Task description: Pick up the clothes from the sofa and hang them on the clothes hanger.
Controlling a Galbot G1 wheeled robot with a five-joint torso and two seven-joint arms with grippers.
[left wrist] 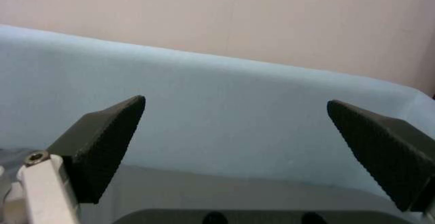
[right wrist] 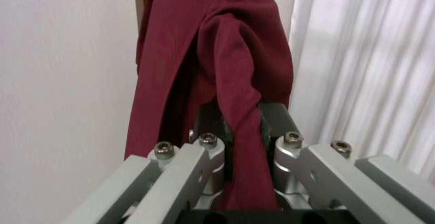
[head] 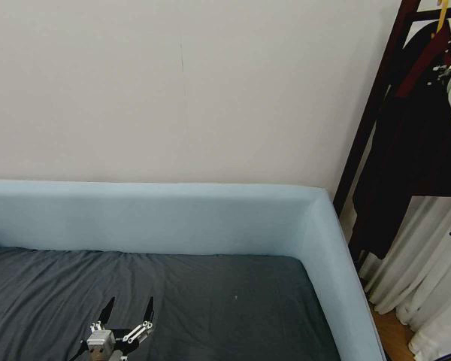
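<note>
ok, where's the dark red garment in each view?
Head: dark red garment hangs at upper right, against the dark wooden rack.
Right wrist: centre, clamped between the right gripper jaws.
Left wrist: this camera faces the sofa back instead.
Shared landmark: the pale wall, behind the sofa and beside the garment.
</note>
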